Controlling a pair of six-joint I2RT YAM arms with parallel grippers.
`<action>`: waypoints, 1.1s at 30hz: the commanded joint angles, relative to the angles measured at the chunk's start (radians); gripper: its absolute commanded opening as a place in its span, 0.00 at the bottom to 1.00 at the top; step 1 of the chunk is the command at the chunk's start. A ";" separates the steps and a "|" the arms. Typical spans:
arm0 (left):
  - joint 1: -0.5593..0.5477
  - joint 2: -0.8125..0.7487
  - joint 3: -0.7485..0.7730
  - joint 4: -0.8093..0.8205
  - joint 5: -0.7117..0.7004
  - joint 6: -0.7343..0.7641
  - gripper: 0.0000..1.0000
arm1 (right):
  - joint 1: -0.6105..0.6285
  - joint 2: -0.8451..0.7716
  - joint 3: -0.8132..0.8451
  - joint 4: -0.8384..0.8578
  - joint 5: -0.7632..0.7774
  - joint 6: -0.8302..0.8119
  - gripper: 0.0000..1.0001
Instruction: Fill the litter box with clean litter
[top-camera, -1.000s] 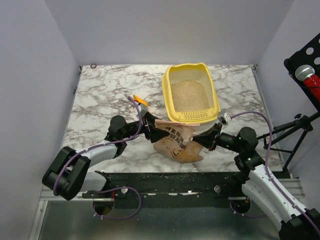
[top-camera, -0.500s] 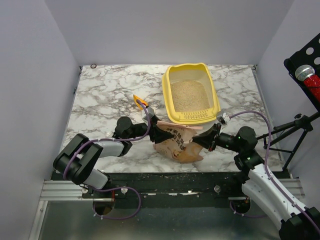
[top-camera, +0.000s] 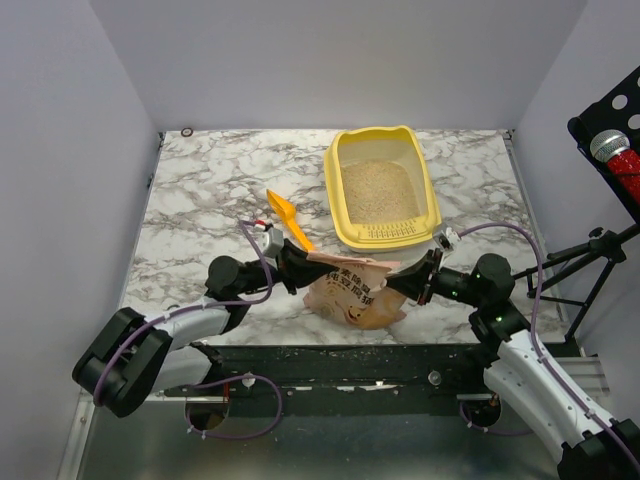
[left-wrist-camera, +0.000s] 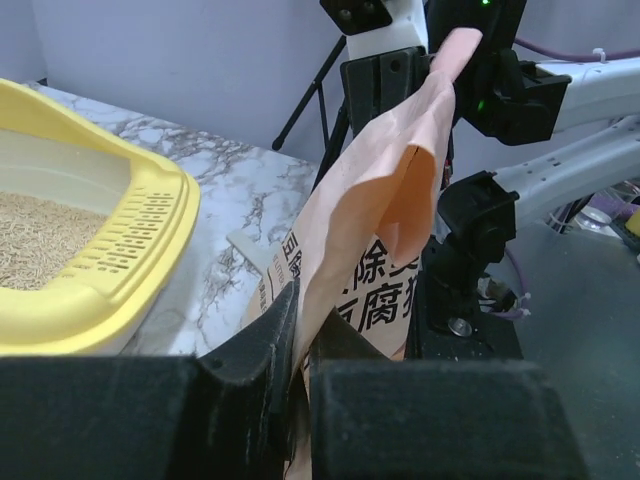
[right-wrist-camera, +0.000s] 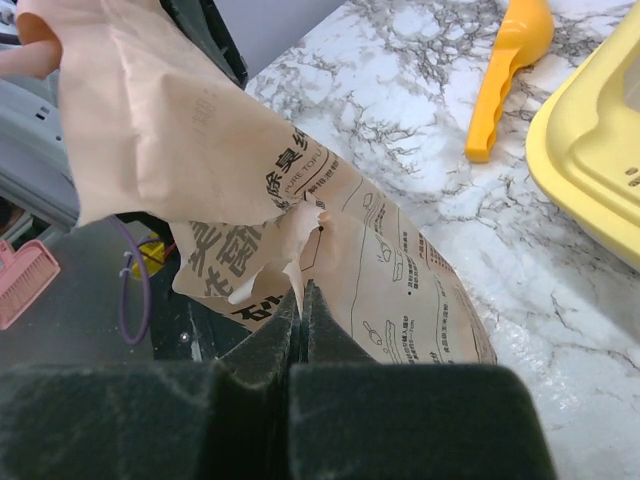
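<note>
Litter box: the large yellow plastic rectangular litter box (top-camera: 385, 236) is sitting on the far right-of-centre part of the white marble-patterned worktop (top-camera: 200, 190). Its slotted lip is facing the arms.
Clean litter: the fine beige grainy clean litter (top-camera: 378, 190) is lying loose over the floor of the litter box, well below the tall rim.
Bag: a pinkish-tan bag with dark printed characters (top-camera: 352, 290) is resting on the worktop just beside the slotted lip, on the near side. Whether it is touching the lip cannot be told. Its upper edge is being held up between the two arms, while its lower part is slumping on the worktop.
Left fingers: the left fingers (top-camera: 298, 262) are clenching on the bag's left edge, and the sheet is running through the narrow gap between them in the left wrist view.
Right fingers: the right fingers (top-camera: 405, 283) are pressing together on a torn edge at the bag's right side.
Scoop: a small orange plastic scoop (top-camera: 287, 217) is lying flat on the worktop to the left of the litter box. It is apart from the box and just beyond the left fingers.
</note>
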 joint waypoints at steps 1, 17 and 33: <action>-0.015 -0.068 -0.063 0.061 -0.059 -0.008 0.11 | -0.003 -0.015 0.019 -0.040 -0.015 0.026 0.00; -0.029 0.161 -0.052 0.329 0.010 -0.083 0.43 | -0.003 0.001 0.022 -0.037 -0.032 0.018 0.00; -0.029 0.022 0.006 0.107 0.007 0.017 0.44 | -0.003 -0.002 0.007 -0.011 -0.050 0.023 0.00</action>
